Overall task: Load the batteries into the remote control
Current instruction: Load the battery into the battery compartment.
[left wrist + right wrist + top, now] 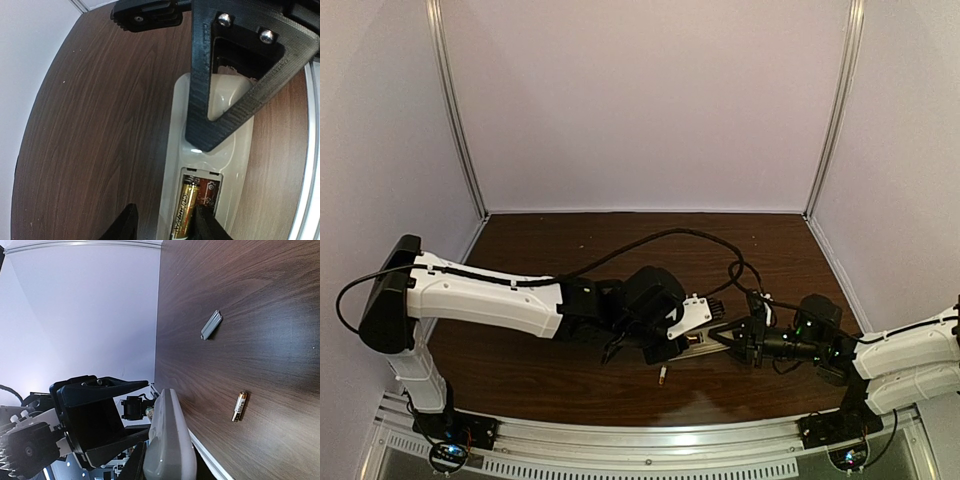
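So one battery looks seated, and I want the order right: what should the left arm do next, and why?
Probably lift the left gripper clear and go for the loose battery on the table. Its fingers stand apart around the seated battery, the slot beside it looks empty, and the right gripper holds the remote by its end.

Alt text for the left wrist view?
A gold cylindrical battery sits in the open compartment of a white plastic remote control; the slot beside it looks empty. The left fingers stand open around the battery; the right arm's black triangular finger covers the remote's far end.
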Robot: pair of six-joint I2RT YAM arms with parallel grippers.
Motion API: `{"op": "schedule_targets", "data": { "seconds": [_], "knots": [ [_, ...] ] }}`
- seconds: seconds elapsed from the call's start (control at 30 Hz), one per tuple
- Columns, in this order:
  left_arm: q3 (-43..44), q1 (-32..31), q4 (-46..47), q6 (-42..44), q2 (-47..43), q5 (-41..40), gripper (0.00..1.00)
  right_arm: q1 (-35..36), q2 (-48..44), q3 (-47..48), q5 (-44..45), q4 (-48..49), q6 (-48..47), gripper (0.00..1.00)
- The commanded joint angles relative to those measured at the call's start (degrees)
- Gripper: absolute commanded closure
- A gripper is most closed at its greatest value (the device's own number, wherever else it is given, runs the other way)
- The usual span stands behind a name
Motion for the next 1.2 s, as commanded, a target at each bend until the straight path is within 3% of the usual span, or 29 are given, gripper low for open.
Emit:
{"op": "schedule_targets", "data": {
  "seconds": [0.0,0.5,0.77,1.0,1.17],
  "knots": [
    [-1.9,0.5,2.4,1.3,-2.7,4.6,0.58,0.4,-1.3,-0.2,-1.8,1.0,0.1,1.00],
    [-8.6,0.5,6.9,4.4,-10.9,12.2,0.48,0.4,-3.4,0.1,-4.3,-4.8,-0.4,1.00],
    [-23.4,0.6,15.8,17.8,-26.2,22.0,0.52,0.4,-7.6,2.7,-9.1,-18.0,-4.1,1.00],
    [-23.3,0.5,10.4,26.5,-26.1,27.5,0.56,0.4,-9.8,5.8,-13.1,-27.3,-6.5,1.00],
    [-22.8,-0.1,10.1,30.3,-26.0,29.4,0.62,0.4,-8.4,6.3,-16.4,-27.8,-7.3,1.00]
  ]
}}
